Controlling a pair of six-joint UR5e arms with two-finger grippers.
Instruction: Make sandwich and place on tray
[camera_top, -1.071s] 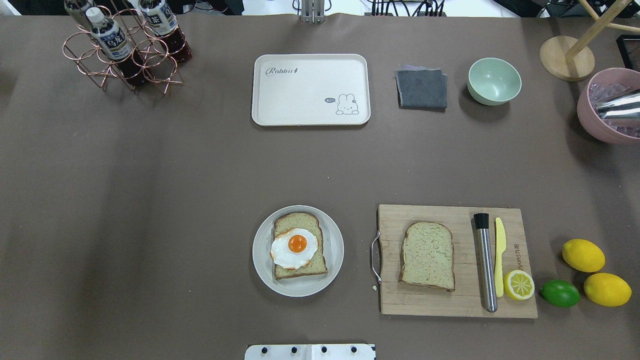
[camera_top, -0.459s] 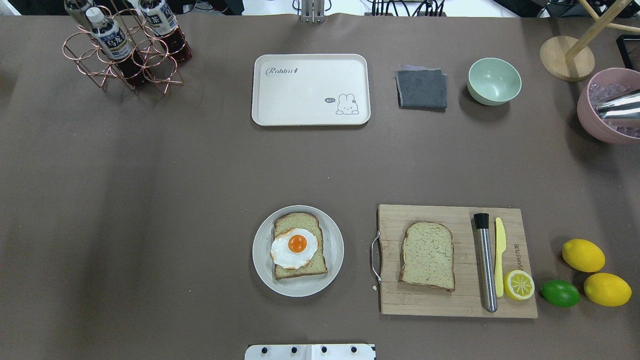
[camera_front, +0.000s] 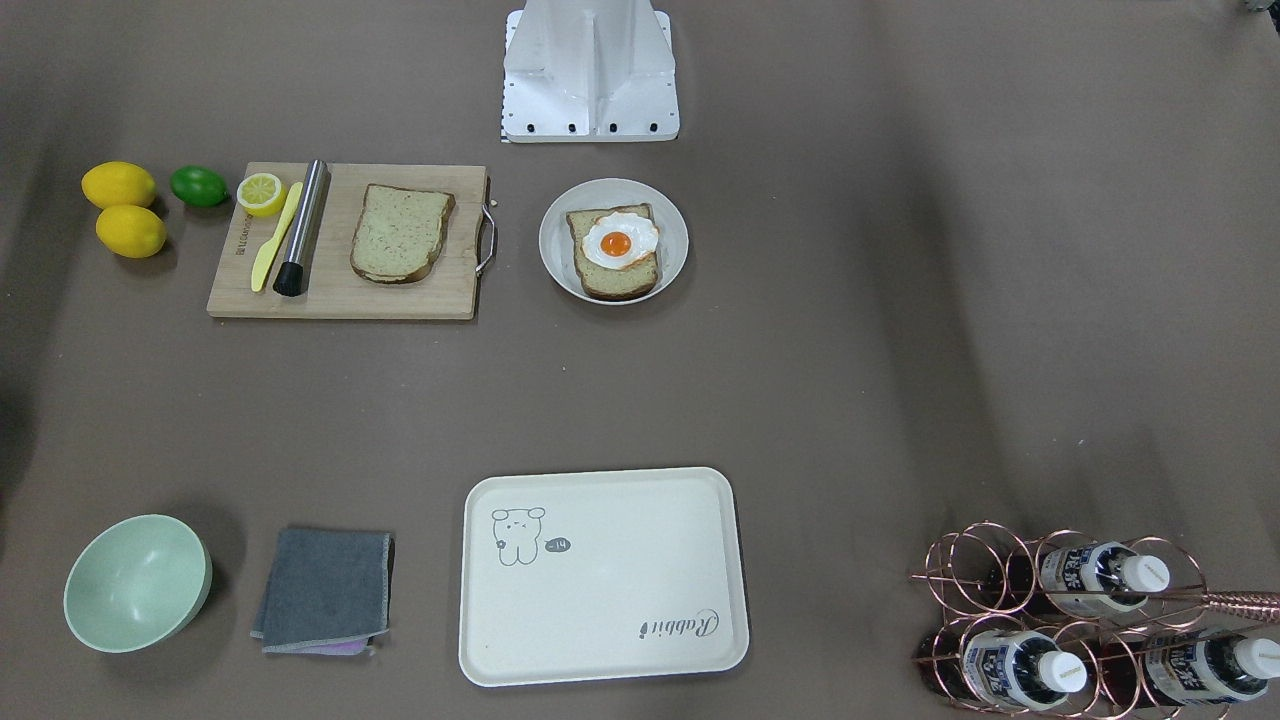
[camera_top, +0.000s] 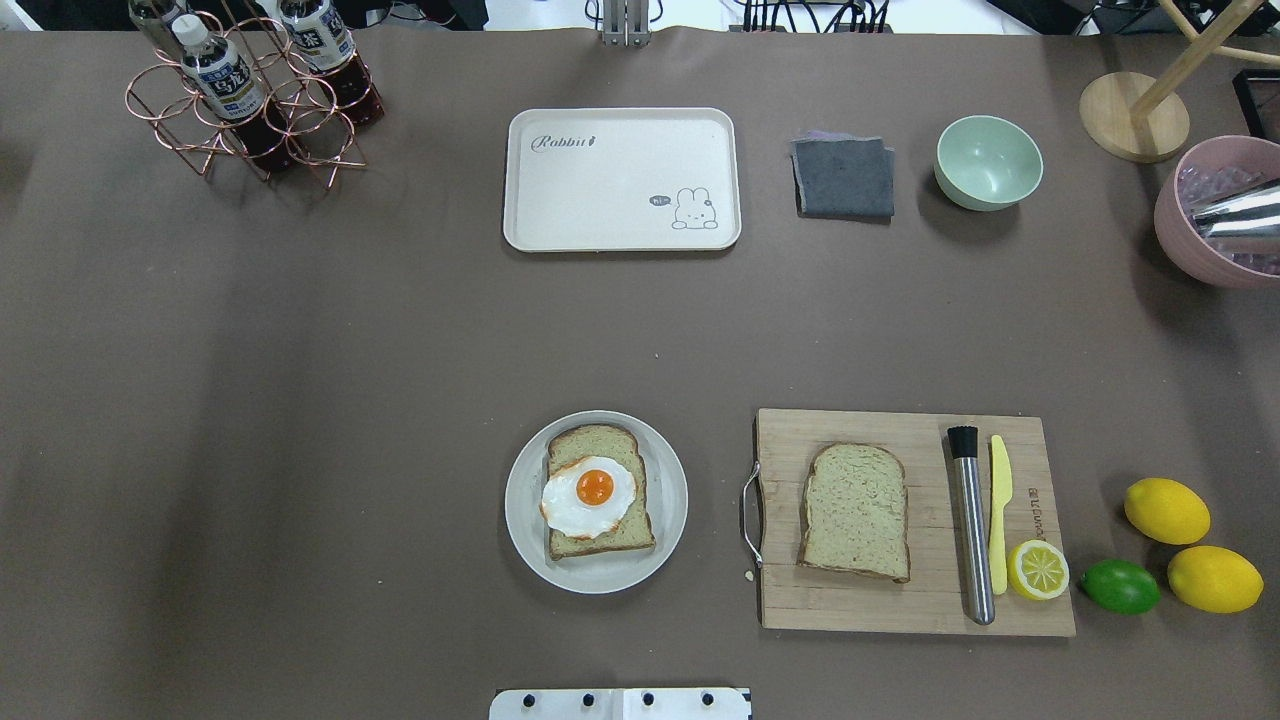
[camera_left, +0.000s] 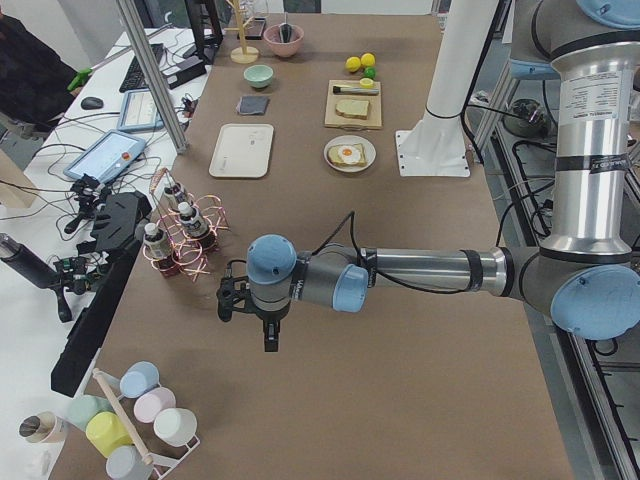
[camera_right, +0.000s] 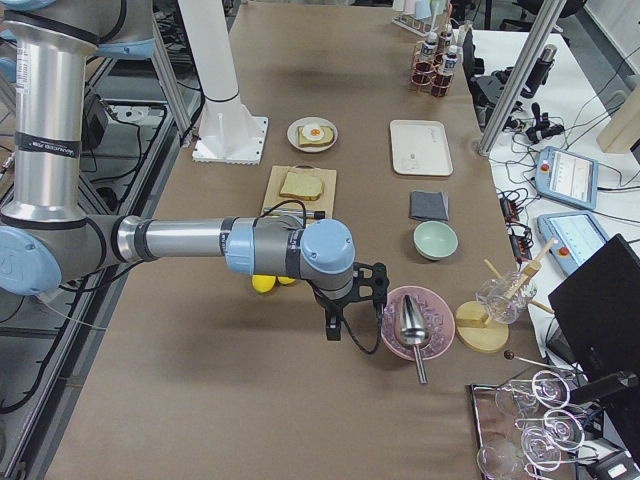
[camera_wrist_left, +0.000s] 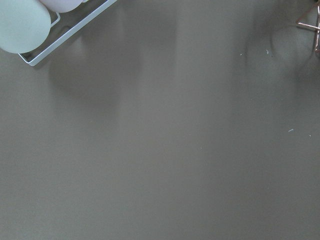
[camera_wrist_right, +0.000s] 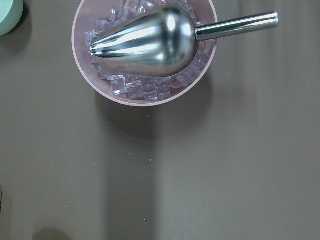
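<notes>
You have a left arm (camera_left: 420, 268) and a right arm (camera_right: 180, 238) of brushed silver tubes, grey joints and pale blue round caps, black cables (camera_left: 352, 215) running to the black left gripper (camera_left: 271, 340) and right gripper (camera_right: 332, 330), on a white post (camera_left: 452, 70) whose base plate (camera_front: 590, 115) carries dark screws (camera_front: 572, 128).

Cream tray (camera_top: 600, 190), grey line drawing; white-and-orange egg (camera_top: 590, 495) on brown-crusted speckled bread (camera_top: 600, 543); mint-green bowl (camera_top: 988, 162), upper right
</notes>
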